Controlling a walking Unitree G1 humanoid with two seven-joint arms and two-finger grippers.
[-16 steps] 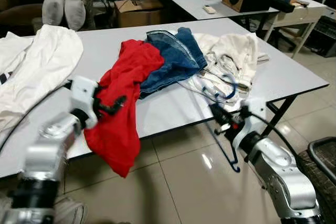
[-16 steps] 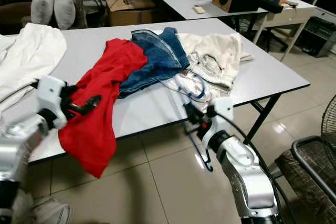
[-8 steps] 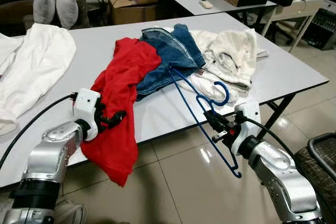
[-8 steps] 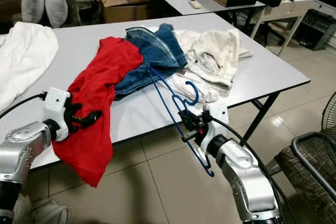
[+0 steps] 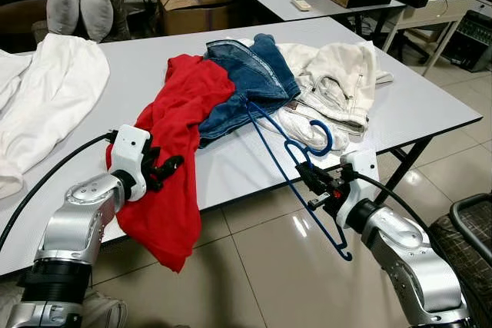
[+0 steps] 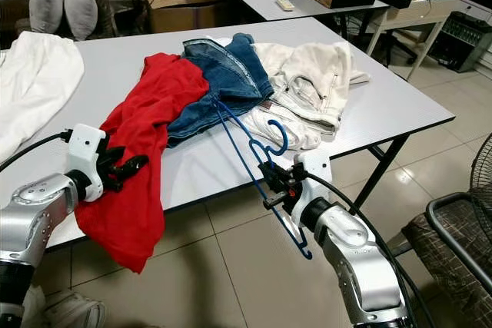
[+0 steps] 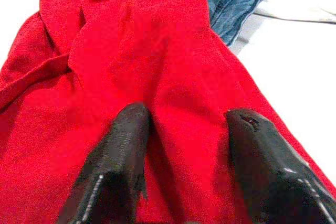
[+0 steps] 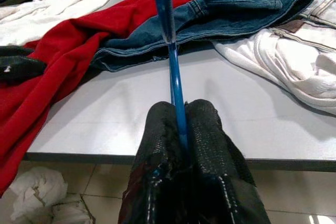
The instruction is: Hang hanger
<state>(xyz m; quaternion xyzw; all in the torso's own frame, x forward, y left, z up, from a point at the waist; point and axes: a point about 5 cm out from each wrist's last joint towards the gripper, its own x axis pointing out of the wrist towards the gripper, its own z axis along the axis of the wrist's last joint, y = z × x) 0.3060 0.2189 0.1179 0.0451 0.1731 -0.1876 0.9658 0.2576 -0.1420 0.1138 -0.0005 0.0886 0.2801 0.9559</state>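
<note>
Presently the right gripper (image 6: 270, 182) has its two black fingers pinched tight on one thin bar of the blue hanger (image 5: 288, 165), just off the near edge of the grey table (image 5: 430, 113). The hanger sits tilted: its upper corner reaches over the jeans (image 5: 250, 82), its hook curls over the white garment (image 5: 338, 86), and its lower corner hangs below table level above the floor.

Judgement: the hanger looks light and stiff but thin, so a pinch on a single bar leaves it free to pivot between the pads. A hold nearer the hook's neck would likely steady it better.

The left gripper (image 5: 164, 167) rests on the red shirt (image 5: 181, 136), which drapes over the table edge. In the left wrist view its fingers (image 7: 123, 156) stand parted, pressing into the cloth with a ridge of fabric between them; nothing is clamped. The shirt looks soft and limp and would sag from any single hold.
</note>
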